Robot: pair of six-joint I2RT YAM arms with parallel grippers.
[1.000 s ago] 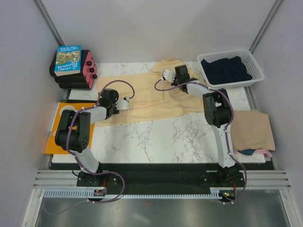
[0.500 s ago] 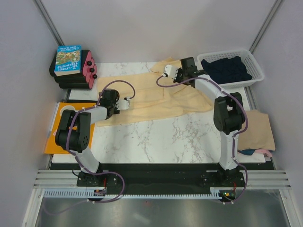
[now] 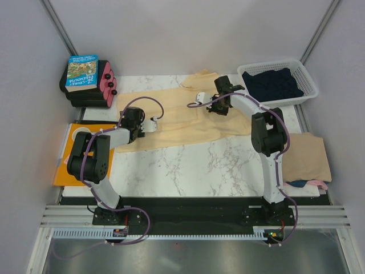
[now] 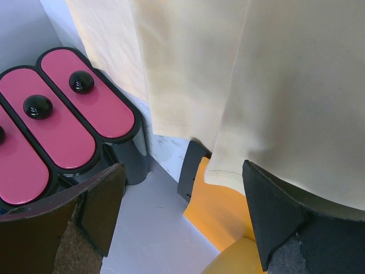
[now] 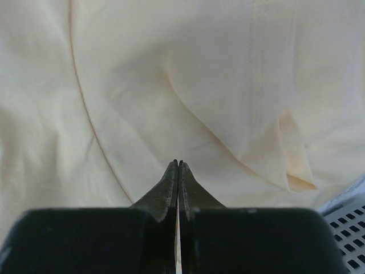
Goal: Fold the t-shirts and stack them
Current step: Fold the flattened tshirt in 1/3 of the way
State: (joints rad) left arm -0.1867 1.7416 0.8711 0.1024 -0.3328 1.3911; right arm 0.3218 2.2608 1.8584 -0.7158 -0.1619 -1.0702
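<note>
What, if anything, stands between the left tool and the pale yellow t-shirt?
Nothing visible does. The left tool is open over the edge of the pale yellow t-shirt, and nothing shows between them. The pink-lidded boxes and the orange sheet lie to the side, out of the path.

book [image 3: 83, 71], pink-lidded cases [image 3: 106, 85]; orange sheet [image 3: 64, 169], white basket [image 3: 285, 101]

Pale yel. tee [image 3: 177, 123], navy tee [image 3: 271, 84], wht basket [image 3: 285, 100], orange sheet [image 3: 61, 171], marbled table [image 3: 188, 165]
</note>
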